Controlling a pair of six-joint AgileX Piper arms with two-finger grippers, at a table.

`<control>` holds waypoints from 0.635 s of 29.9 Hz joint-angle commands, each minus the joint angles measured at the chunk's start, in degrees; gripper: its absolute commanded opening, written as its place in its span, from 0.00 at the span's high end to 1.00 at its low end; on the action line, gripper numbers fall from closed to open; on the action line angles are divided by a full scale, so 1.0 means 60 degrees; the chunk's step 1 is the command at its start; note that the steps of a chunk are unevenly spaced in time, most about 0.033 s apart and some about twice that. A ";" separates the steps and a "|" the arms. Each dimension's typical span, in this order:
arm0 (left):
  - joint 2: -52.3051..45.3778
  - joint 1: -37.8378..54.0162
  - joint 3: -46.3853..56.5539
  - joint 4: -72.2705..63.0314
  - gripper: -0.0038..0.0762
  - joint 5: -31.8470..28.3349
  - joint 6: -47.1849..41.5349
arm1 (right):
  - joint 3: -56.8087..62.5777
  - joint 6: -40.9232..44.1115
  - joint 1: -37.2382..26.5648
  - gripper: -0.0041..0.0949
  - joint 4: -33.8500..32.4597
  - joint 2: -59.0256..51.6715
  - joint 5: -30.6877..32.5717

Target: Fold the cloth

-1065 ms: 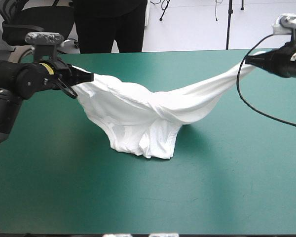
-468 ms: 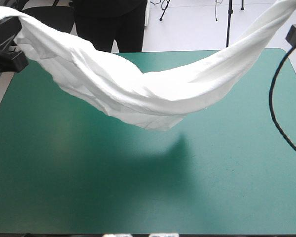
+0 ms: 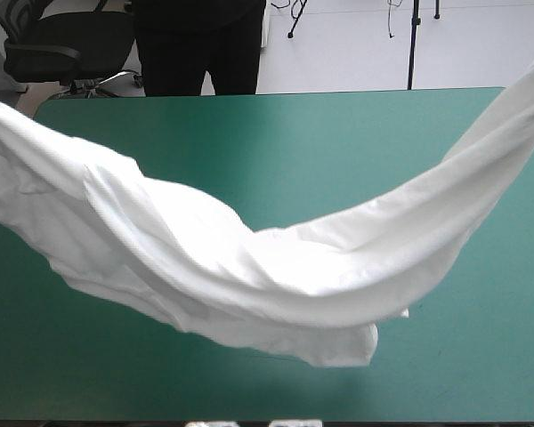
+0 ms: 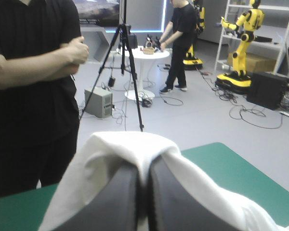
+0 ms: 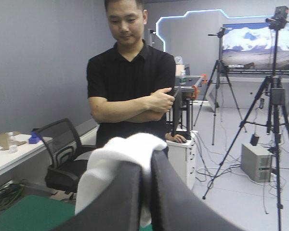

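**T-shirt slung between both grippers, over the table**

We start at the left. The left gripper (image 4: 144, 168) is clenched on the T-shirt (image 3: 276, 285). In the left wrist view its two black fingers (image 4: 118, 197) stand pressed almost together. A fold of white cloth wraps over their tips, is pinched in the narrow slit between them and falls away on either side.

In the high view we see neither gripper. There the garment comes in at the left edge as a broad, wrinkled mass with loose folds hanging under it. Moving rightward it sags in a long curve over the teal-green table (image 3: 338, 142). Its lowest fold hangs a little right of the middle, toward the table's near edge. We cannot tell whether that fold touches the cover. From there the cloth gathers into a thick, rolled band that climbs steeply and leaves the picture at the upper right.

At the right, the right gripper (image 5: 147, 161) grasps the other end. In the right wrist view its fingers are all but closed. A wad of white cloth is bunched over their tips and drapes down along one finger's outer side.
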 commanded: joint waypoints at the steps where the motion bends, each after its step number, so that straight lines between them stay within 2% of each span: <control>1: 0.0053 -0.0013 0.0488 -0.0557 0.96 0.0035 -0.0256 | 0.0325 -0.0102 0.0422 0.98 0.0023 -0.0029 -0.0513; 2: 0.0053 -0.0013 0.0782 -0.0605 0.96 0.0505 -0.0288 | 0.0553 -0.0102 0.0476 0.98 0.0023 -0.0045 -0.0494; 7: -0.0114 -0.0013 0.2614 -0.1043 0.96 0.0484 -0.0735 | 0.1996 -0.0084 0.0493 0.98 0.0094 -0.0045 -0.0319; 11: -0.0099 -0.0013 0.4052 -0.0871 0.96 0.0404 -0.0895 | 0.3582 -0.0084 0.0493 0.98 0.0178 0.0068 -0.0598; 16: 0.0189 -0.0013 0.5546 0.0011 0.96 -0.0487 -0.1113 | 0.5064 -0.0084 0.0493 0.98 0.0140 0.0804 -0.0969; 19: 0.0629 -0.0013 0.5995 0.0709 0.96 -0.1110 -0.1135 | 0.5228 -0.0153 0.0493 0.98 -0.0007 0.1550 -0.1115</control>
